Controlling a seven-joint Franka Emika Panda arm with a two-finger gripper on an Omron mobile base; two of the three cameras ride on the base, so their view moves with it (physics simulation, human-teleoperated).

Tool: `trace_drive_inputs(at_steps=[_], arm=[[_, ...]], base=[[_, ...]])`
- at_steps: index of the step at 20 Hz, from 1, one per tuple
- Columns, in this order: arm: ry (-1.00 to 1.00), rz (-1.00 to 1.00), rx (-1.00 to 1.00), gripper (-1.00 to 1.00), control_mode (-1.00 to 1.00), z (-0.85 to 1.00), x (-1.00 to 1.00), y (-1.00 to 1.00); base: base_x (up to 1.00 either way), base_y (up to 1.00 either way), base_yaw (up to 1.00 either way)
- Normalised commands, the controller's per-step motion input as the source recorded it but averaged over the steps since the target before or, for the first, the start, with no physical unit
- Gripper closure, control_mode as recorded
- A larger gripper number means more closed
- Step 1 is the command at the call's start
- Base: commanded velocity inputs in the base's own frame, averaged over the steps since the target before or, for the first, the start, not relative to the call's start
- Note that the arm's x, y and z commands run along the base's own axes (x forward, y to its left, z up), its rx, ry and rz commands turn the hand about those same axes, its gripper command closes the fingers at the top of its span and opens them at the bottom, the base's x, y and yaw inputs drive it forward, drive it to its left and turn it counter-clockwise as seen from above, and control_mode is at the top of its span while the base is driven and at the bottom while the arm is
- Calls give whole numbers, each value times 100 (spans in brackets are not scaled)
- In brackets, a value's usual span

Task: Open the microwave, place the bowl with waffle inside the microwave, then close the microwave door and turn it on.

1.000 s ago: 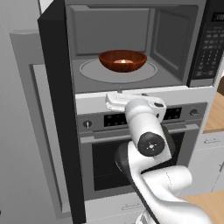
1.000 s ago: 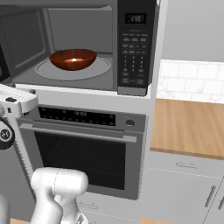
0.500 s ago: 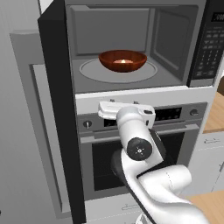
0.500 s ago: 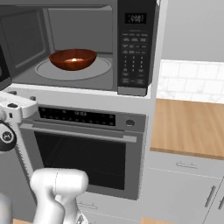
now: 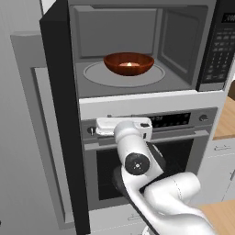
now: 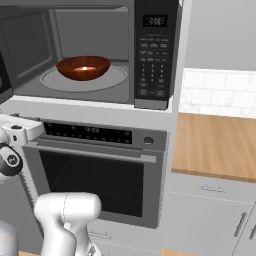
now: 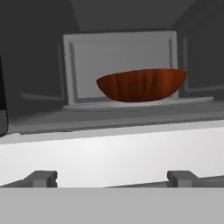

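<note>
Now: bowl point(image 5: 128, 63) on turntable point(image 6: 112, 80) inside microwave point(image 5: 137, 46), waffle point(image 6: 85, 68) apparently within. Gripper point(image 7: 111, 178) empty, jaws spread wide, has dropped below the cavity, level with oven point(image 6: 100, 170) panel. Microwave door point(image 5: 57, 114) swung open at left; closing it next.

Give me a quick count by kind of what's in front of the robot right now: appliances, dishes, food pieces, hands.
Appliances: 2, the open microwave and the silver oven below it
Dishes: 1, the bowl on the turntable
Food pieces: 1, the waffle in the bowl
Hands: 1, the hand, open, empty
Total: 5
</note>
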Motion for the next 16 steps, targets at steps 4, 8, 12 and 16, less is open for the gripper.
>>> trace_drive_inputs(at_steps=[4, 8, 12, 16], arm=[[-12, 10, -7, -100, -100, -53, 45, 12], [-8, 9, -5, -100, -100, -18, -16, 55], [-10, 5, -1, -100, -100, 0, -33, 52], [-9, 1, 0, -100, -100, 0, -6, 23]], base=[[0, 0, 0], [0, 0, 0], [0, 0, 0], [0, 0, 0]])
